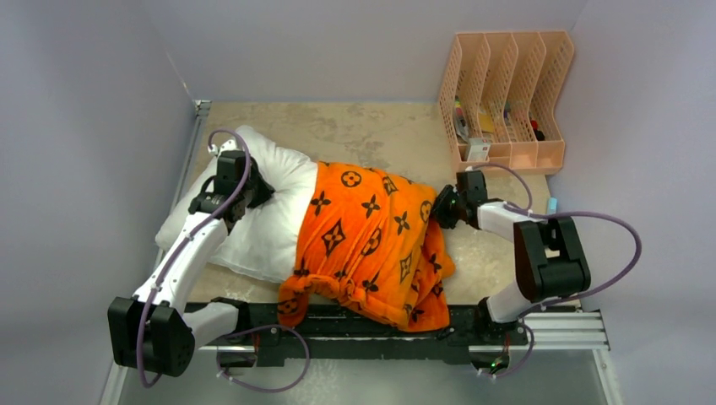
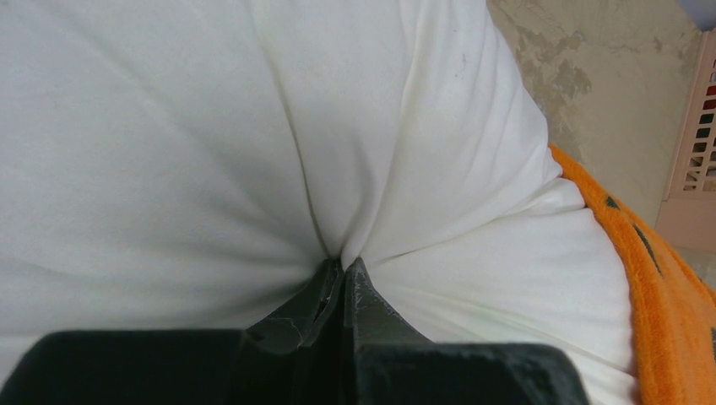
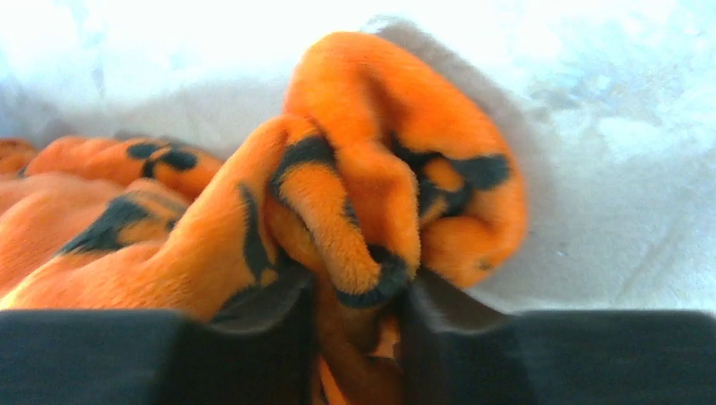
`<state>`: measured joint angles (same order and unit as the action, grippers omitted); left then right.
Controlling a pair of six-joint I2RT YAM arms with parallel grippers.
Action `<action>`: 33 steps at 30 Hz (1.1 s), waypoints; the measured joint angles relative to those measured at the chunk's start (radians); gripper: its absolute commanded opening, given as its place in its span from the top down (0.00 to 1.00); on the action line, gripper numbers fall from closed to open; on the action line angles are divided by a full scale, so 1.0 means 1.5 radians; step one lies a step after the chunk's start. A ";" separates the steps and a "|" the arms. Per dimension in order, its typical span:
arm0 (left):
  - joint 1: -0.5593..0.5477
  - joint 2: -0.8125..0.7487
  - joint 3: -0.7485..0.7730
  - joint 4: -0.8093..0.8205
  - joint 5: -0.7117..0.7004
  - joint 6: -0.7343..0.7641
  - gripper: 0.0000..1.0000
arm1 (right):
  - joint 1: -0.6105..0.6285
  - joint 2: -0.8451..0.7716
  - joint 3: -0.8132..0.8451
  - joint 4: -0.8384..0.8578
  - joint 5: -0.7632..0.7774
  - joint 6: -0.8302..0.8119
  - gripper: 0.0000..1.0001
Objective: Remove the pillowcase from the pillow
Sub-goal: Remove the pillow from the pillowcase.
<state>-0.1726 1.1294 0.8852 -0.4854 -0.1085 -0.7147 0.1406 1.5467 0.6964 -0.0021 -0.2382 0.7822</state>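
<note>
Pillowcase (image 1: 371, 236), one in number, is seen as a bright orange plush cover drawn over the right-hand part of the single white pillow (image 1: 270, 219), which lies across the counter (image 1: 371, 135) with its left part bared. Two grippers are counted. The right gripper (image 1: 439, 207) is set at the right-hand edge of the pillowcase, and in the right wrist view a bunched fold of the orange plush is seen clamped between its two fingers (image 3: 439, 312). The left gripper (image 1: 253, 190) is placed on the bared pillow, left of the orange hem; in the left wrist view its fingers are pressed together on a pinch of the white fabric, from which creases radiate. The near hem of the pillowcase is draped over the counter's near edge onto the rail by the arm bases. The pillow's left end is found close to the left wall. Bare counter is left behind the pillow and right of the pillowcase. One peach file rack (image 1: 507, 101) is stood in the far right corner, apart from the right gripper.
</note>
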 measured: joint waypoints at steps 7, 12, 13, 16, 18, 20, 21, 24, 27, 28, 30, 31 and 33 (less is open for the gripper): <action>0.000 0.001 0.000 -0.001 -0.001 0.000 1.00 | -0.098 -0.090 -0.019 -0.079 0.047 0.011 1.00; 0.000 0.002 0.000 0.000 0.000 -0.001 1.00 | -0.340 -0.216 0.068 -0.223 0.005 -0.040 1.00; 0.000 0.003 0.000 0.000 0.000 -0.002 1.00 | -0.378 -0.236 0.091 -0.240 -0.017 -0.049 1.00; 0.000 0.004 0.000 -0.001 0.000 -0.005 1.00 | -0.461 -0.261 0.143 -0.302 -0.106 -0.068 1.00; 0.002 0.004 0.001 -0.002 0.000 -0.006 1.00 | -0.478 -0.254 0.165 -0.334 -0.133 -0.074 1.00; 0.002 0.003 0.001 -0.003 0.000 -0.006 1.00 | -0.481 -0.247 0.173 -0.348 -0.144 -0.076 1.00; 0.003 0.003 0.001 -0.003 -0.001 -0.006 1.00 | -0.483 -0.238 0.184 -0.361 -0.153 -0.081 1.00; 0.006 -0.002 0.001 -0.005 -0.001 -0.006 1.00 | -0.479 -0.192 0.236 -0.386 -0.185 -0.109 0.94; 0.008 -0.005 0.001 -0.007 -0.003 -0.005 1.00 | -0.440 -0.181 0.235 -0.373 -0.185 -0.134 0.42; 0.009 -0.005 0.001 -0.007 -0.002 -0.005 1.00 | -0.419 -0.187 0.223 -0.361 -0.184 -0.145 0.35; 0.010 -0.005 0.001 -0.008 0.000 -0.003 1.00 | -0.387 -0.195 0.211 -0.351 -0.177 -0.155 0.29; 0.011 -0.006 0.001 -0.008 0.001 -0.002 1.00 | -0.367 -0.197 0.210 -0.351 -0.167 -0.163 0.28; 0.011 -0.006 0.001 -0.008 0.002 0.000 1.00 | -0.324 -0.200 0.210 -0.351 -0.149 -0.181 0.26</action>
<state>-0.1562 1.1198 0.8860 -0.4980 -0.1059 -0.7147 -0.3454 1.2465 1.0107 -0.5293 -0.4622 0.5102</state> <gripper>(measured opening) 0.009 0.716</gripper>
